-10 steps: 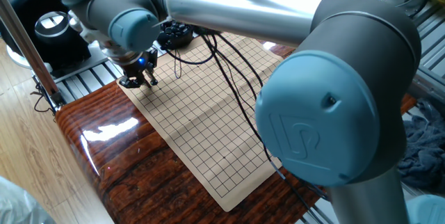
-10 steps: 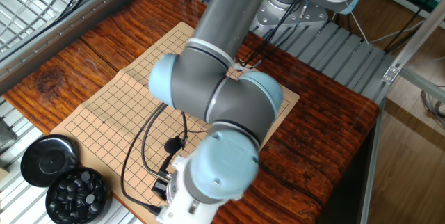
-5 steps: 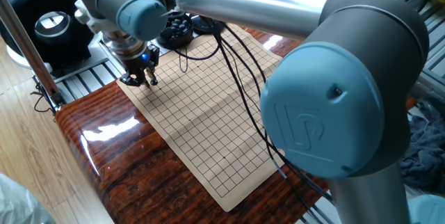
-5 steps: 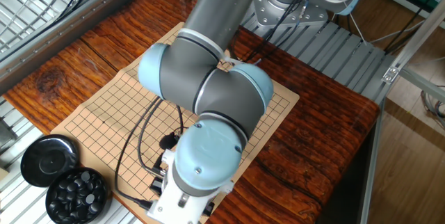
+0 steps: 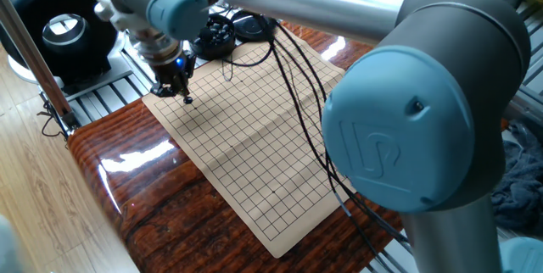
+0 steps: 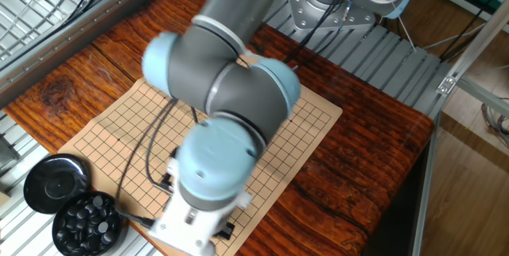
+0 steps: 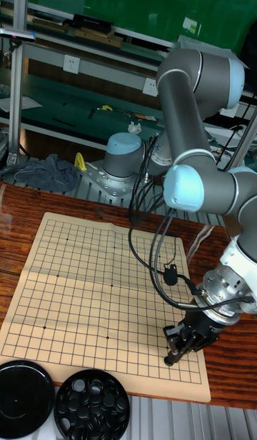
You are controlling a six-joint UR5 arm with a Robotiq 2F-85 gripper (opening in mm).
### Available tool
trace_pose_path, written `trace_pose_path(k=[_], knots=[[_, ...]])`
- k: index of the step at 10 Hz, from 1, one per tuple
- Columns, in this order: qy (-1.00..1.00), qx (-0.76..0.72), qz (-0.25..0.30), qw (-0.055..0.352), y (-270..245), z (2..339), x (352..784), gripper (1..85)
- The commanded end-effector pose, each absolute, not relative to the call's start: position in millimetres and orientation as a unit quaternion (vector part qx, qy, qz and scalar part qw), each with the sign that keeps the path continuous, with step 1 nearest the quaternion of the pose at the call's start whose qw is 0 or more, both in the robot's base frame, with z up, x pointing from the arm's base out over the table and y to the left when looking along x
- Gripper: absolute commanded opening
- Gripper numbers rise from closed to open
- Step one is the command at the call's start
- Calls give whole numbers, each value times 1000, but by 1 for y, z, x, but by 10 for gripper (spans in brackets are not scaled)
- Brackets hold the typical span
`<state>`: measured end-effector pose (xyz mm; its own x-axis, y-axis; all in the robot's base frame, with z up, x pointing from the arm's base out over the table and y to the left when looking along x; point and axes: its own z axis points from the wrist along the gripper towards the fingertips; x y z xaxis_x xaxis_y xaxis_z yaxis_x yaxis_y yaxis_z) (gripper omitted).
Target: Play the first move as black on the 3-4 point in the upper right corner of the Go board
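Note:
The Go board [image 5: 254, 146] [image 7: 78, 283] lies on the wooden table, and no stone shows on its grid. My gripper [image 5: 183, 97] [image 7: 170, 358] hangs low over the board's corner nearest the bowl side, a few lines in from both edges. Its fingers are close together, with a small dark round black stone [image 7: 169, 359] at the tips. The tips cover the crossings there, so the 3-4 point itself is hidden. In the other fixed view the arm's wrist covers the gripper.
A black bowl [image 7: 93, 406] [image 6: 87, 220] [image 5: 214, 37] full of black stones stands just off the board's edge, with its black lid [image 7: 25, 396] [image 6: 54, 181] beside it. Cables [image 7: 160, 254] hang from the arm over the board. A large round black object [image 5: 51, 14] sits beyond the table edge.
The gripper has shifted a little inward from the board's corner, and the wrist has turned. In the other fixed view the arm has swung left.

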<state>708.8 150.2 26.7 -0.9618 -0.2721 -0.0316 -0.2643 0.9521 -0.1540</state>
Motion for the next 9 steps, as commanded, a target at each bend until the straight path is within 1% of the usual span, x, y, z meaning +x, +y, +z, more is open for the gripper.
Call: trace_pose_path(k=[1,4,6,7,9], knots=[[987,-142,-69,28,131,44,714,17],[988,-135,-66,34,123,52,721,13],[989,-120,-72,48,119,53,728,13],[987,-128,-80,64,115,55,737,13],[990,-108,-62,71,117,52,743,13]])
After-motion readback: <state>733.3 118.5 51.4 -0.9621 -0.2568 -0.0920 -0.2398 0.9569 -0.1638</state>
